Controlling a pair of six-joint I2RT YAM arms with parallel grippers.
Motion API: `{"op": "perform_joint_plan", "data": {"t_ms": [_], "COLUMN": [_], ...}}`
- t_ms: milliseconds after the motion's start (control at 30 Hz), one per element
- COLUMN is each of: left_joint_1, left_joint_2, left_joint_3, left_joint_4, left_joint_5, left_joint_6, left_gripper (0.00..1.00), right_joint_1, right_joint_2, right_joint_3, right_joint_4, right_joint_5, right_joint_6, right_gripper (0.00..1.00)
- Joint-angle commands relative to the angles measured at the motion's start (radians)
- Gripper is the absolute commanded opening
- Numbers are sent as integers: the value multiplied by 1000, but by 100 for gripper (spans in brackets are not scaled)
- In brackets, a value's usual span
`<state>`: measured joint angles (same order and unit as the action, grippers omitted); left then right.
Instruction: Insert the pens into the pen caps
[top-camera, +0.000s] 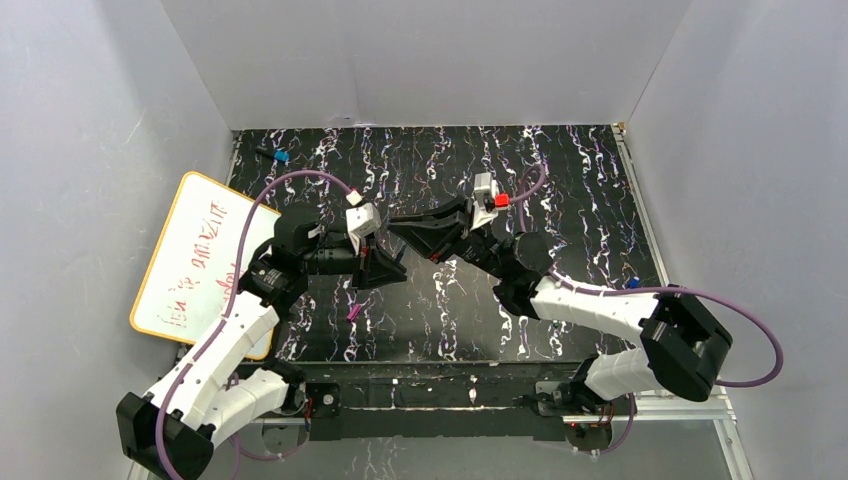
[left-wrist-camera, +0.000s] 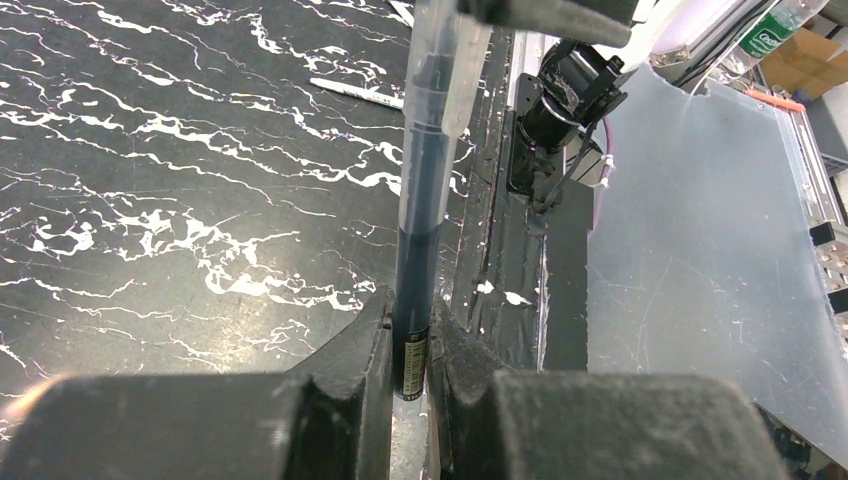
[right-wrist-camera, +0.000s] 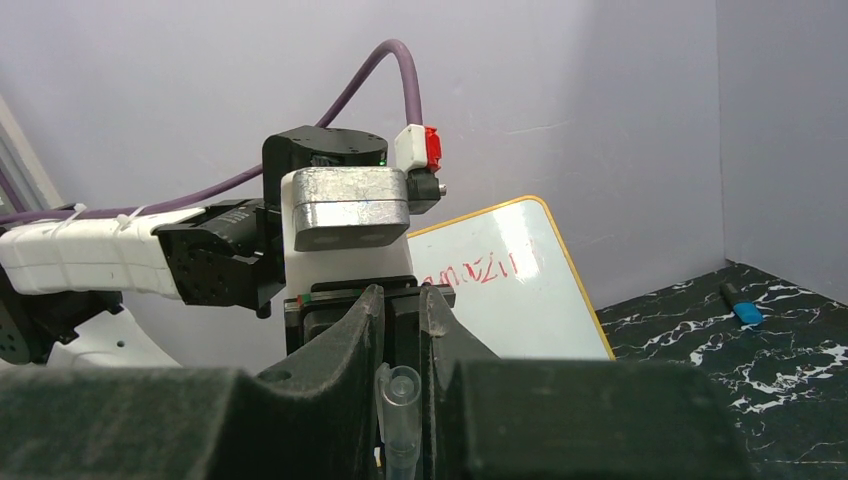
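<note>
My left gripper (top-camera: 393, 268) is shut on a dark pen (left-wrist-camera: 418, 220), which stands up between its fingers (left-wrist-camera: 370, 340) in the left wrist view. The pen's far end sits inside a clear greyish pen cap (left-wrist-camera: 446, 70). My right gripper (top-camera: 400, 228) meets the left one above the middle of the table and is shut on that cap (right-wrist-camera: 402, 395), seen end-on between its fingers (right-wrist-camera: 360, 330). A magenta pen cap (top-camera: 353, 313) lies loose on the table below the left gripper. A pale white pen (left-wrist-camera: 355, 92) lies on the table.
A whiteboard (top-camera: 195, 255) with red writing leans at the table's left edge. A short black object with a blue tip (top-camera: 279, 156) lies at the far left corner. Grey walls close in three sides. The table is black marble-patterned (top-camera: 560, 180).
</note>
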<state>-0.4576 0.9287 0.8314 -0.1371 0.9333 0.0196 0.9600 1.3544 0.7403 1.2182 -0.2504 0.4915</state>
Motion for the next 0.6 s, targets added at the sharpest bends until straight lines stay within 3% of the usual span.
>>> {"op": "perform_joint_plan", "data": {"t_ms": [0,567], "left_joint_1": [37,43], "left_joint_2": [-15,-22], "left_joint_3": [144,125], "left_joint_4": [263,432], "left_joint_5": [-84,-146], "left_joint_6": [-24,-98], "left_gripper": [0,0], "right_joint_1": [96,144], "right_joint_2": [51,87], "right_joint_3": [-93,-108], "right_joint_4": [-240,-209], "right_joint_5": [-226,-224], "right_joint_6": [22,45], "right_gripper": [1,1]}}
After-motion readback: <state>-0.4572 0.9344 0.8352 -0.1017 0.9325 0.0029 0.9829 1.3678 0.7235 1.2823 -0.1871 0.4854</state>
